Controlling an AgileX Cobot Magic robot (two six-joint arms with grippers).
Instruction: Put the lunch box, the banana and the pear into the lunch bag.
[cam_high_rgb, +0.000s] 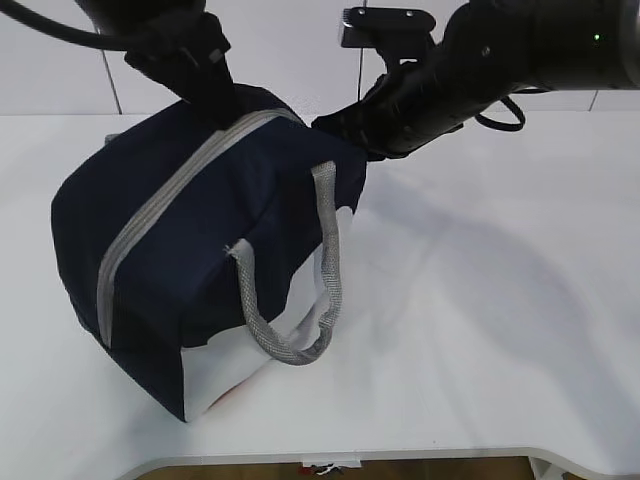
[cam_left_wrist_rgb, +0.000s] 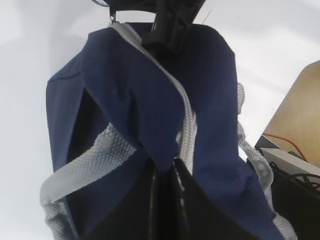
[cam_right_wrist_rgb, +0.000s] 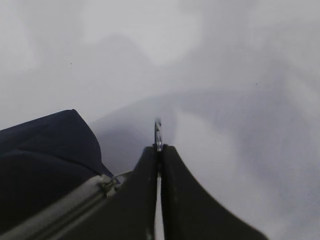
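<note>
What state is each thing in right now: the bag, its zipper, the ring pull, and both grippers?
Lunch bag: on the table, tilted, its sides slumped.
Zipper: closed along the visible length.
Ring pull: pinched edge-on between the right gripper's fingers.
Right gripper: shut on the ring pull at the bag's far end.
Left gripper: shut on a fold of the bag's navy fabric beside the zipper.
Handle: hanging loose down the side.

My exterior camera is looking down at a slant across the counter (cam_high_rgb: 500, 330), taking in the whole lunch bag (cam_high_rgb: 200, 250) from a little way off. My left wrist camera is sitting very close to that bag (cam_left_wrist_rgb: 150, 110), facing along its zipper. My right wrist camera is peering past my right hand (cam_right_wrist_rgb: 159, 150), sharing the bag's zipper end (cam_right_wrist_rgb: 55, 175).
</note>
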